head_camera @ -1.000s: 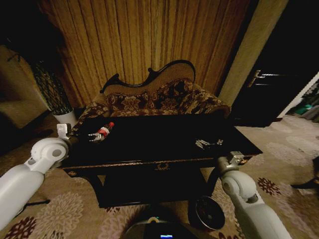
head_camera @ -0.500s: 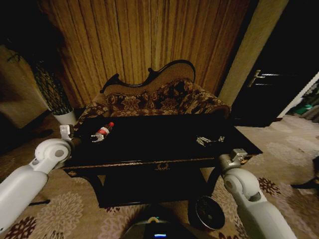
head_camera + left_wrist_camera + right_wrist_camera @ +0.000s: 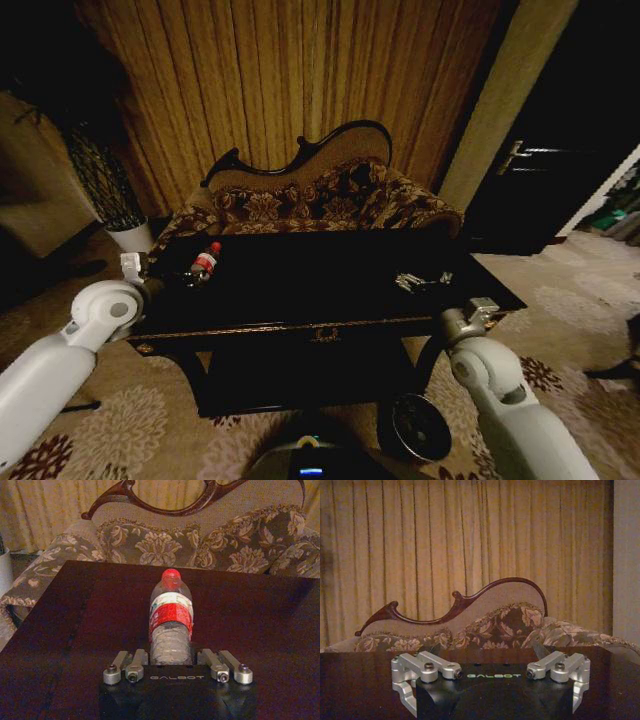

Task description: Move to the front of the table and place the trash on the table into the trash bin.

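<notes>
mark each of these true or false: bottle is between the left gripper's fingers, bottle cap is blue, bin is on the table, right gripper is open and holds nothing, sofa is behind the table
1. The bottle sits between the left gripper's fingers. True.
2. The bottle's cap is blue. False: it is red.
3. The bin stands on the table. False: it is on the carpet in front of the table, near the right arm.
4. The right gripper is open and holds nothing. True: it hovers over the table's right side.
5. The sofa is behind the table. True: it stands in front of the curtain.
</notes>
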Available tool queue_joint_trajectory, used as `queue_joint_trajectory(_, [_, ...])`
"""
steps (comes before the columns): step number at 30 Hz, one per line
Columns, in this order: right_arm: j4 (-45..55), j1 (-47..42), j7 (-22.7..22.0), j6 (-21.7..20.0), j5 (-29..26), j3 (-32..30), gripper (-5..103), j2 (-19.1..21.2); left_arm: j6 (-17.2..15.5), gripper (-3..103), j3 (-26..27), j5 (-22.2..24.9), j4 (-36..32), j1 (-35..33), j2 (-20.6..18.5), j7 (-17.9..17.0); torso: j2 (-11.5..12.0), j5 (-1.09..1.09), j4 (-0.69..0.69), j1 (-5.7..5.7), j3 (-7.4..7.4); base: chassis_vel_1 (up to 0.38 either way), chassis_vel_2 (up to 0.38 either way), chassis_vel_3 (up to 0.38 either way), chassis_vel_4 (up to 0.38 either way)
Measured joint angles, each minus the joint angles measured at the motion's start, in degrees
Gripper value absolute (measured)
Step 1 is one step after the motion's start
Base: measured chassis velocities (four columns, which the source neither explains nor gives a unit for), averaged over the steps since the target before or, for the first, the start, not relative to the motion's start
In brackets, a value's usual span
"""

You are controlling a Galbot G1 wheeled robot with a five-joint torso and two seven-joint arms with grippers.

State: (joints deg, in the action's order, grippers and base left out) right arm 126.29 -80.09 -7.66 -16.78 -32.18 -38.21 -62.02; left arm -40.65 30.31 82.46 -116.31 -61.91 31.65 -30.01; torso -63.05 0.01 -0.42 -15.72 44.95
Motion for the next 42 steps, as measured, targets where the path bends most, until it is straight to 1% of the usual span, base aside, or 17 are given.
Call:
queue_joint_trajectory(6, [1.5,-0.1,-0.9,0.0,-1.0,0.0,100,0.2,1.8,29,1.2,-2.6,-0.2,-0.3,0.1,1.2,0.0,-0.02,0.01,0.00,0.00,0.000,0.000,0.000,0.000])
queue_joint_trajectory(11, [5.8,-0.2,-2.1,-1.0,-6.7,0.7,100,1.5,9.6,28,4.6,-15.6,-2.6,-4.5,-0.6,10.2,0.0,0.00,0.02,0.00,0.00,0.000,0.000,0.000,0.000])
queue_joint_trajectory(12, [5.8,-0.2,-2.1,-1.0,-6.7,0.7,100,1.5,9.6,28,4.6,-15.6,-2.6,-4.5,-0.6,10.2,0.0,0.00,0.02,0.00,0.00,0.000,0.000,0.000,0.000])
queue_joint_trajectory(14, [8.3,-0.2,-2.2,-1.8,-11.0,0.9,100,3.1,14.3,28,6.4,-22.6,-3.5,-6.7,-1.1,15.1,0.0,-0.01,0.01,0.00,0.00,0.000,0.000,0.000,0.000])
queue_joint_trajectory(15, [8.3,-0.2,-2.2,-1.8,-11.0,0.9,100,3.1,14.3,28,6.4,-22.6,-3.5,-6.7,-1.1,15.1,0.0,-0.01,0.01,0.00,0.00,0.000,0.000,0.000,0.000])
queue_joint_trajectory(17, [10.2,0.2,-2.3,-2.4,-16.3,1.0,100,5.0,19.2,28,8.4,-29.2,-4.0,-8.4,-2.1,21.4,0.0,-0.02,0.01,0.01,0.00,0.000,0.000,0.000,0.000])
queue_joint_trajectory(19, [11.1,0.7,-2.3,-2.5,-20.1,1.3,100,6.9,22.9,28,10.0,-31.4,-5.0,-9.4,-3.5,25.1,0.0,-0.02,0.01,0.00,0.00,0.000,0.000,0.000,0.000])
queue_joint_trajectory(21, [11.2,0.9,-2.2,-2.6,-20.7,1.4,100,7.5,24.0,28,10.5,-31.8,-5.4,-9.7,-4.0,26.2,0.0,-0.02,0.01,0.01,0.00,0.000,0.000,0.000,0.000])
queue_joint_trajectory(24, [10.7,2.3,-1.3,-2.5,-23.3,2.6,100,11.0,31.2,28,11.9,-35.1,-5.7,-11.3,-8.4,32.9,0.0,0.00,0.00,0.01,0.00,0.000,0.000,0.000,0.000])
queue_joint_trajectory(25, [10.7,2.3,-1.3,-2.5,-23.3,2.6,100,11.0,31.2,28,11.9,-35.1,-5.7,-11.3,-8.4,32.9,0.0,0.00,0.00,0.01,0.00,0.000,0.000,0.000,0.000])
queue_joint_trajectory(26, [10.5,3.0,-1.1,-2.5,-24.7,3.1,100,11.9,33.3,28,11.7,-36.1,-5.3,-11.3,-9.4,34.2,0.0,0.01,0.00,0.01,0.00,0.000,0.000,0.000,0.000])
queue_joint_trajectory(29, [9.7,5.6,-0.1,-2.5,-29.0,4.8,100,13.7,40.8,28,6.2,-38.7,-2.9,-6.7,-11.8,36.6,0.0,-0.01,0.01,0.01,0.00,0.000,0.000,0.000,0.000])
queue_joint_trajectory(30, [9.7,5.6,-0.1,-2.5,-29.0,4.8,100,13.7,40.8,28,6.2,-38.7,-2.9,-6.7,-11.8,36.6,0.0,-0.01,0.01,0.01,0.00,0.000,0.000,0.000,0.000])
queue_joint_trajectory(34, [7.6,10.2,1.5,-2.5,-34.0,8.5,100,14.5,45.7,28,-6.5,-40.6,0.7,6.7,-11.2,36.9,0.0,-0.01,-0.01,0.00,0.01,0.000,0.000,0.000,0.000])
queue_joint_trajectory(38, [3.5,16.4,3.1,-2.6,-37.7,12.7,100,14.9,46.3,28,-14.6,-42.9,1.8,13.7,-8.8,36.6,0.0,-0.01,-0.01,0.00,0.01,0.000,0.000,0.000,0.000])
queue_joint_trajectory(41, [2.5,18.1,3.5,-2.6,-38.5,13.7,100,14.9,46.3,28,-15.9,-43.1,1.8,14.8,-8.4,36.5,0.0,-0.01,0.01,0.00,0.01,0.000,0.000,0.000,0.000])
queue_joint_trajectory(42, [0.7,21.4,4.0,-2.6,-39.8,15.4,100,14.9,46.2,28,-18.9,-43.2,1.8,17.1,-7.6,36.1,0.0,-0.01,0.01,0.00,0.01,0.000,0.000,0.000,0.000])
